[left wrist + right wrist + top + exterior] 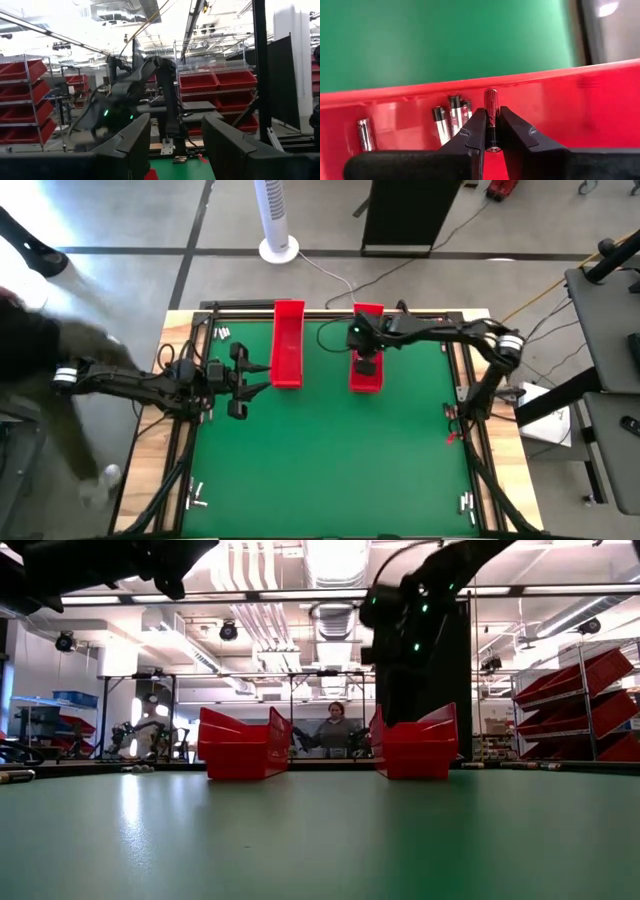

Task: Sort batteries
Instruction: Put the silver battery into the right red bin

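Two long red trays stand on the green table, the left tray (288, 345) and the right tray (367, 380). My right gripper (366, 364) hangs over the right tray, pointing down, shut on a dark battery (491, 102). Several other batteries (454, 117) lie on that tray's floor (600, 115), one (364, 134) apart from the cluster. My left gripper (262, 377) hovers open just left of the left tray, holding nothing; its fingers (135, 140) stand wide apart in the left wrist view. Small groups of batteries (222, 332) lie near the table's corners. My right gripper (491, 111) pinches the dark battery between its two fingers, on the battery's lower half (491, 131). The battery lies along the fingers, and its far end (491, 95) sticks out past the fingertips. The fingers come from above, into the right tray. Whether the battery touches the tray floor I cannot tell.
More batteries lie at the near left corner (197, 498) and near right corner (466, 502). A blurred person (40, 350) moves at the table's left side; another person (335, 728) sits beyond the far edge. In the low view both trays (243, 745) (418, 743) stand side by side.
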`<state>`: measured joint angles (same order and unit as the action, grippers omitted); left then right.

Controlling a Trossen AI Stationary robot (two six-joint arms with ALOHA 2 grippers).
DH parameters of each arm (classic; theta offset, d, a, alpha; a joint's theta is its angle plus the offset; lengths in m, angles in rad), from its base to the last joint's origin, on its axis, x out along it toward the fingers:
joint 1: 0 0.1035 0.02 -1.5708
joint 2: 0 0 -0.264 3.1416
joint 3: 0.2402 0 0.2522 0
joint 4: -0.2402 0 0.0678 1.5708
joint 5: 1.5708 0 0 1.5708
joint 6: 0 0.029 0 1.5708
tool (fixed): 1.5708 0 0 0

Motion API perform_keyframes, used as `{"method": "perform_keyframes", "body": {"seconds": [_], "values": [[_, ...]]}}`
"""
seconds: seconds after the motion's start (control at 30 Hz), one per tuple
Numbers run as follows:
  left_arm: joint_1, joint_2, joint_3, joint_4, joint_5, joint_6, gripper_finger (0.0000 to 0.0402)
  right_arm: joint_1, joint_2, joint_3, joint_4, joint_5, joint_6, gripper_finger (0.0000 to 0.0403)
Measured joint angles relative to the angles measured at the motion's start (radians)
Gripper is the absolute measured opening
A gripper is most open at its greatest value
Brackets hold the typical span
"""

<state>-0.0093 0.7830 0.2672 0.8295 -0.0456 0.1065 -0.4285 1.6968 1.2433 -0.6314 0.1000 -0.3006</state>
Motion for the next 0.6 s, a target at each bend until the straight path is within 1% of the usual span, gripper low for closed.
{"method": "perform_keyframes", "body": {"seconds": [0.1, 0.27, 0.47, 0.6], "values": [[0.000, -0.004, 0.000, 0.000, 0.000, 0.028, 0.0158, -0.028, 0.060, 0.013, -0.009, -0.066, -0.018, 0.0034], [0.000, -0.017, 0.000, 0.028, -0.001, 0.056, 0.0158, -0.066, 0.128, 0.025, -0.015, -0.078, -0.069, 0.0034], [0.000, -0.030, 0.000, 0.048, -0.001, 0.068, 0.0158, -0.096, 0.152, 0.033, -0.020, -0.089, -0.141, 0.0034], [0.000, -0.033, 0.000, 0.051, -0.014, 0.080, 0.0158, -0.103, 0.158, 0.033, -0.015, -0.158, -0.203, 0.0034]]}}
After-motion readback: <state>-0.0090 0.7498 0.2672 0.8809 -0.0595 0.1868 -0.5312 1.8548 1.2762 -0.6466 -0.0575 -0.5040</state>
